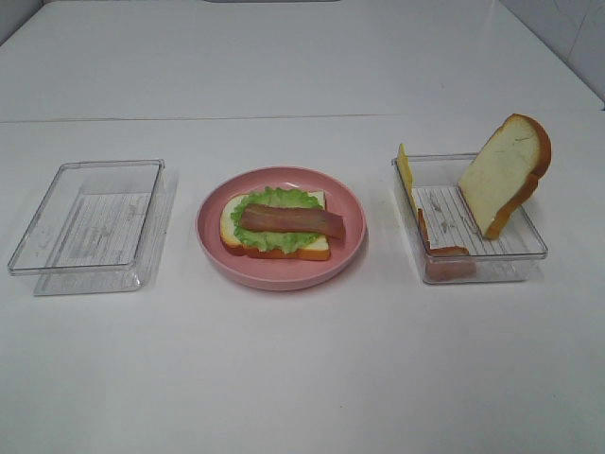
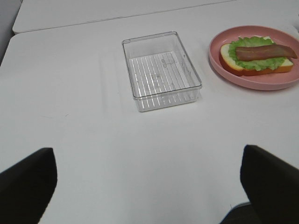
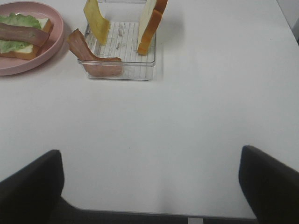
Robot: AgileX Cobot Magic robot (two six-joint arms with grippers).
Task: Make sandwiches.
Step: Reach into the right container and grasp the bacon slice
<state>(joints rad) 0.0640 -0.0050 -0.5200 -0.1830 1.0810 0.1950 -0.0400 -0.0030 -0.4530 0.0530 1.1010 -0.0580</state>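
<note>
A half-built sandwich [image 1: 276, 225] lies on the round pink plate [image 1: 352, 248]: a white bread slice, green lettuce [image 1: 274, 200] and a bacon strip [image 1: 291, 220] on top. It also shows in the left wrist view [image 2: 257, 57] and the right wrist view [image 3: 21, 39]. The right clear tray [image 1: 529, 253] holds a leaning bread slice [image 1: 503, 175], a yellow cheese slice [image 1: 405, 168] and a bacon strip [image 1: 444, 253]. My left gripper [image 2: 149, 158] and right gripper [image 3: 152, 156] are open, empty and well back from the food. Neither shows in the exterior view.
An empty clear tray [image 1: 90, 227] stands left of the plate, also seen in the left wrist view [image 2: 161, 70]. In the right wrist view the right tray [image 3: 140, 70] holds cheese [image 3: 96, 21], bread [image 3: 150, 25] and bacon [image 3: 91, 55]. A table seam [image 1: 189, 119] runs behind.
</note>
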